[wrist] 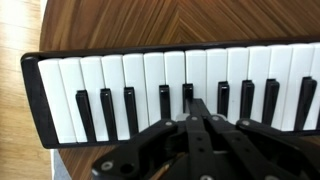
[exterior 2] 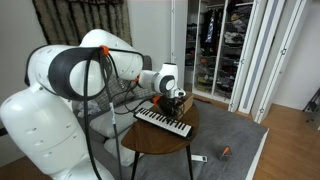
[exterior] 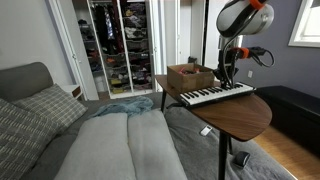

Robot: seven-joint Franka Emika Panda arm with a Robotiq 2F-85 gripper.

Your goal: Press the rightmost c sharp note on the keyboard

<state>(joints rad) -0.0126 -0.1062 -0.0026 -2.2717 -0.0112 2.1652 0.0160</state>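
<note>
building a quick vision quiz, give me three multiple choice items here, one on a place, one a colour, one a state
1. Where does the keyboard lie? A on a chair; B on the wooden table; C in a drawer.
2. What colour is the box beside it? A blue; B white; C brown.
3. How is the gripper set? A shut; B wide open; C clamped on the box.
Answers: B, it rests on the tabletop in both exterior views; C, cardboard brown; A, the wrist view shows its fingertips meeting.
</note>
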